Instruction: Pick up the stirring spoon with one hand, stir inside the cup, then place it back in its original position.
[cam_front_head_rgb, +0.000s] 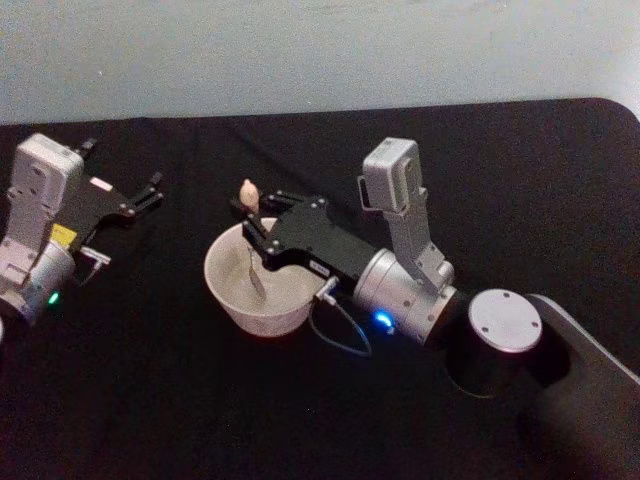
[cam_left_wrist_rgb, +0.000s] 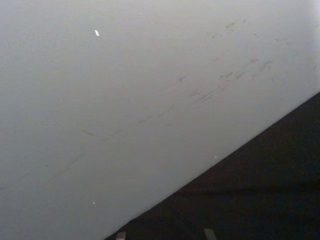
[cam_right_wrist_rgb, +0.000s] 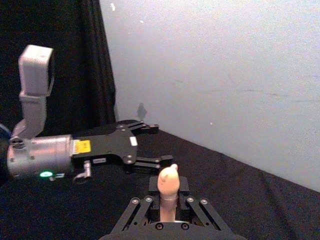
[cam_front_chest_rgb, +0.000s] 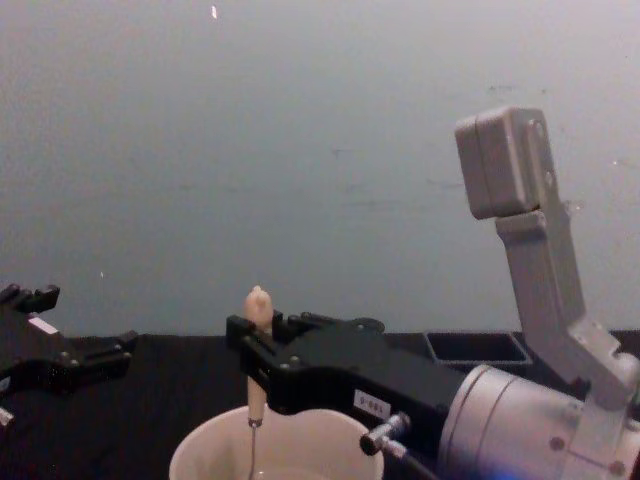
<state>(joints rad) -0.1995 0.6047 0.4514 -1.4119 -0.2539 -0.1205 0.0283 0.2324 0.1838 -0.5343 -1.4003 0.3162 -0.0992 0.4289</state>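
Head view: the right gripper (cam_front_head_rgb: 256, 236) sits over the far rim of the cup (cam_front_head_rgb: 222, 290), clamped on the stirring spoon (cam_front_head_rgb: 250, 194). The cream handle tip pokes up above the fingers and the thin shaft drops into the cup. The spoon's lower end is hard to make out against the pale interior. The left gripper (cam_front_head_rgb: 150, 197) is parked well to the left over the black desk (cam_front_head_rgb: 150, 400), fingers spread, nothing in them.

Left wrist view: pale wall and a wedge of desk (cam_left_wrist_rgb: 260, 190). Two fingertips (cam_left_wrist_rgb: 210, 233) barely show, cut off by the frame edge.

Right wrist view: the right gripper (cam_right_wrist_rgb: 169, 201) is closed on the spoon handle (cam_right_wrist_rgb: 167, 181). The shaft and cup are hidden below the gripper body. Beyond it, the left gripper (cam_right_wrist_rgb: 158, 145) is open and empty.

Chest view: the right gripper (cam_front_chest_rgb: 258, 352) pinches the handle (cam_front_chest_rgb: 258, 306). The upright shaft enters the cup (cam_front_chest_rgb: 200, 455), which is cut off at the bottom. The left gripper (cam_front_chest_rgb: 75, 325) is partly cropped at the left edge. A dark box-shaped holder (cam_front_chest_rgb: 478, 347) is half hidden behind the right arm.
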